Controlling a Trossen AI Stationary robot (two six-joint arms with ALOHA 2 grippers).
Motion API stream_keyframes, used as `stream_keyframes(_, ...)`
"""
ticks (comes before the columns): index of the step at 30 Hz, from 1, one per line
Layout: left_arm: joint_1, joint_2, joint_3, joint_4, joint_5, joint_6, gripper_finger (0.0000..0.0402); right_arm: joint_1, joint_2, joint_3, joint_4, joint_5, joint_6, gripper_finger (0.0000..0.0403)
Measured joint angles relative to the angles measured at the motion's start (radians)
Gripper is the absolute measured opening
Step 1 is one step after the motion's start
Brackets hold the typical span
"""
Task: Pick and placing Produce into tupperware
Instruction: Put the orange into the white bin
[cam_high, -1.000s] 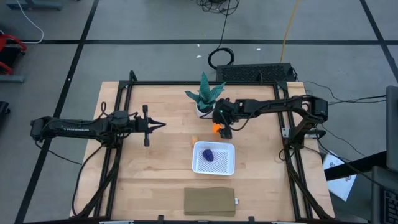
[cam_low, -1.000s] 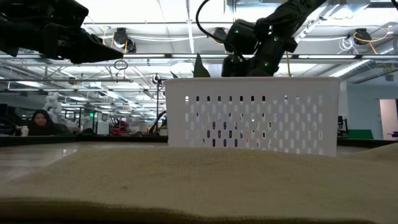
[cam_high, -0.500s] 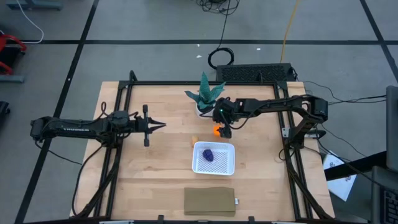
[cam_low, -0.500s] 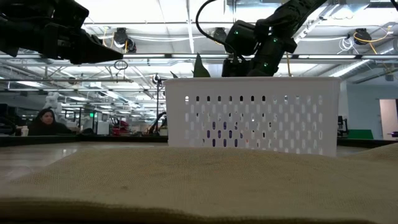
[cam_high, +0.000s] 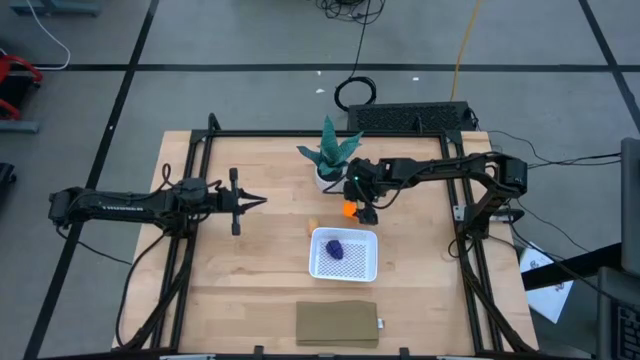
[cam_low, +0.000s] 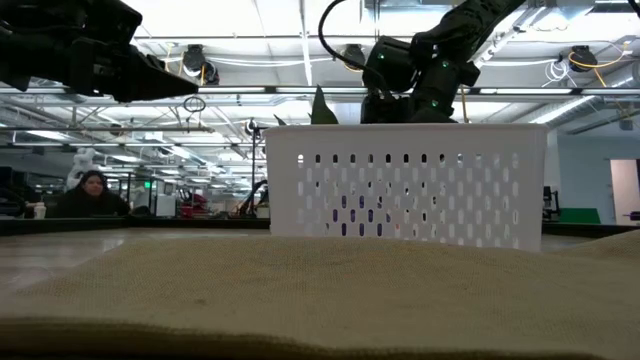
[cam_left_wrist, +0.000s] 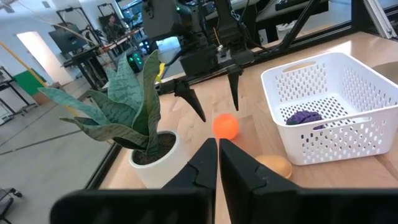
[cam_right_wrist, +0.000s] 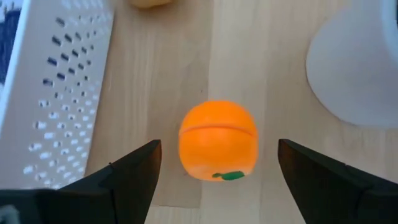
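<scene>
I read the job as about a third done. The dark purple lumpy toy piece (cam_high: 336, 248) already lies inside the white perforated square plastic tupperware (cam_high: 367, 266), on its mesh floor. Two pieces are left out on the wooden table (cam_high: 260, 280): the round bright orange toy ball (cam_right_wrist: 218, 140), just beyond the tupperware's far rim toward the green spiky plant in its white pot (cam_high: 329, 158), and the smaller tan-orange piece (cam_high: 313, 223), near the tupperware's far left corner.

My right gripper (cam_right_wrist: 216, 169) hangs over the ball with its fingers spread wide and empty; the ball sits between them, clear of both, so I judge a descent and close comes next.

My left gripper (cam_high: 250, 201) waits well left of the tupperware, fingers pressed together on nothing.
</scene>
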Motion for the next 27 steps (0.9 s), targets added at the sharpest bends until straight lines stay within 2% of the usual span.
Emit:
stream_keyframes(5, 0.000, 0.000, 0.000, -0.002, 0.000, -0.001, 0.0027, 0.003, 0.000, 0.000, 0.007, 0.001, -0.123, 0.0313)
stream_keyframes(13, 0.000, 0.000, 0.000, -0.011, 0.000, -0.003, 0.0008, 0.003, 0.000, 0.000, 0.011, 0.001, -0.241, 0.0313)
stream_keyframes(19, 0.000, 0.000, 0.000, -0.011, 0.000, -0.003, 0.0006, 0.017, 0.000, 0.000, 0.014, 0.009, -0.417, 0.0313)
stream_keyframes(27, 0.000, 0.000, 0.000, -0.012, 0.000, -0.007, 0.0028, 0.015, 0.000, 0.000, 0.017, 0.032, -0.387, 0.0313)
